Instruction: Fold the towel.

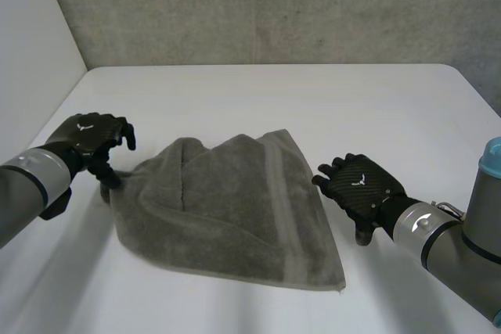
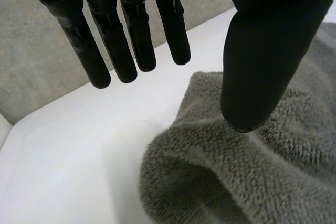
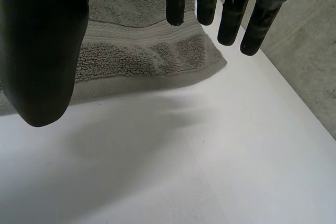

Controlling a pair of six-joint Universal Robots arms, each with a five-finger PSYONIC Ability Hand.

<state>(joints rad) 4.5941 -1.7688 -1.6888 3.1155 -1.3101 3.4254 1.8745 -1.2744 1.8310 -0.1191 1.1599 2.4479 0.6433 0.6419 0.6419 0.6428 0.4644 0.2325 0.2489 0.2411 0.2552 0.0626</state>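
Lying rumpled near the middle of the white table (image 1: pixel 329 99), the grey towel (image 1: pixel 235 209) made a rough triangle. It had a peak toward the concrete wall (image 1: pixel 274 5) and one flat corner pointing to the near right. Terry pile, with a smoother woven band running along its right edge down to that corner. A raised fold ridge crossed the middle, and the left corner was bunched into a thick roll.

Left hand (image 1: pixel 94 137) sat at that bunched left corner. In the left wrist view its fingers (image 2: pixel 97 51) were straight, close side by side and apart from the thumb, over bare table beyond the towel. The thumb was over the rolled corner; could not tell if it touched. Nothing was pinched.

Right hand (image 1: pixel 362 185) was just beside the towel's right edge, palm down over bare table. In the right wrist view its fingers (image 3: pixel 231 14) were straight and slightly spread, thumb wide apart from them, holding nothing. The banded edge lay past the fingertips.

Bare tabletop lay open behind the towel up to the wall, and to the right past the right hand. A white side panel (image 1: pixel 31 44) closed off the left side, near the left hand.
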